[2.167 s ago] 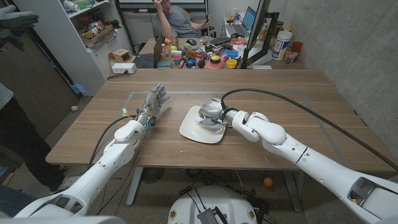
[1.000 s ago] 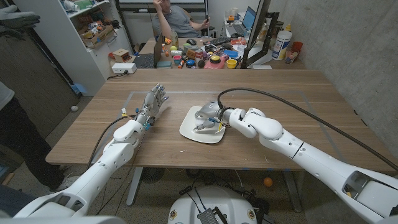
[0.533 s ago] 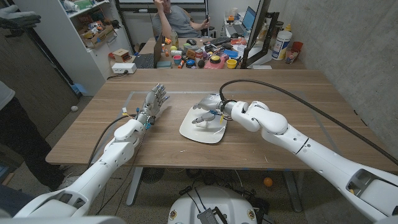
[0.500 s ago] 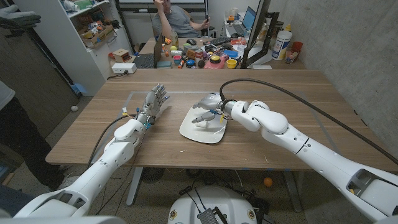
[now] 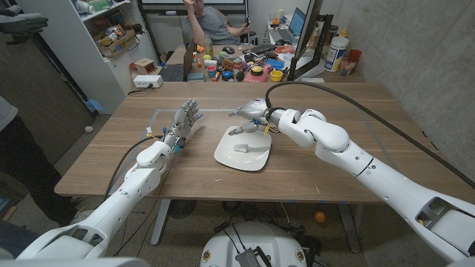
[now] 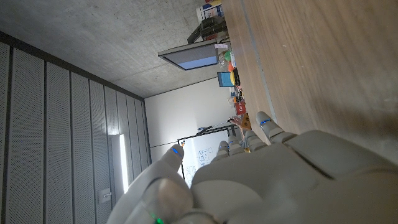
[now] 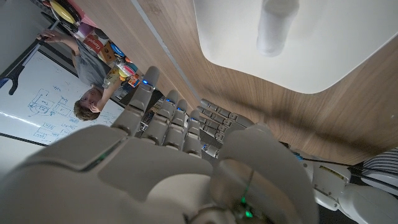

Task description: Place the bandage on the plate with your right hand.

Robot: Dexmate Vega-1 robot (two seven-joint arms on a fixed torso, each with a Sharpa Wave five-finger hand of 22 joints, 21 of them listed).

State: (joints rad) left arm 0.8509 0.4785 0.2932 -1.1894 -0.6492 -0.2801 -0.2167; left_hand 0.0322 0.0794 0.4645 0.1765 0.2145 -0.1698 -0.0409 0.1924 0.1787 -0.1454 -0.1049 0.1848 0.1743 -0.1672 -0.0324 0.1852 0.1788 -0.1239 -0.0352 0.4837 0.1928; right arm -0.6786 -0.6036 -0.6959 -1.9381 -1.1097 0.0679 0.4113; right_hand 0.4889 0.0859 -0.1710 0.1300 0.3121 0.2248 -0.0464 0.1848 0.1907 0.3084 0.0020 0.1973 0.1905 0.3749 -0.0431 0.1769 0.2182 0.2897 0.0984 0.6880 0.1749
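Wooden boards of the table carry a white plate near the middle, and behind the far edge a cluttered desk of coloured odds and ends stands in front of a seated person. On the plate lies the bandage, a small white roll, resting by itself on the plate's flat middle; the right wrist view shows it too, lying on the white plate with nothing touching it. The right hand hangs above the plate's far rim, fingers loosely spread and holding nothing, apart from the roll. The left hand hovers above the table well to the left of the plate, fingers apart and pointing away from the robot, with nothing in it; its own wrist view shows the back of that hand against the wood. Two seconds ago the right hand was down on the plate, covering its middle; a second ago it was still low over the plate, and half a second ago it had begun to lift. It has since risen and drawn back toward the far side, leaving the roll uncovered on the plate. The left hand has kept its place throughout, and so has the plate.
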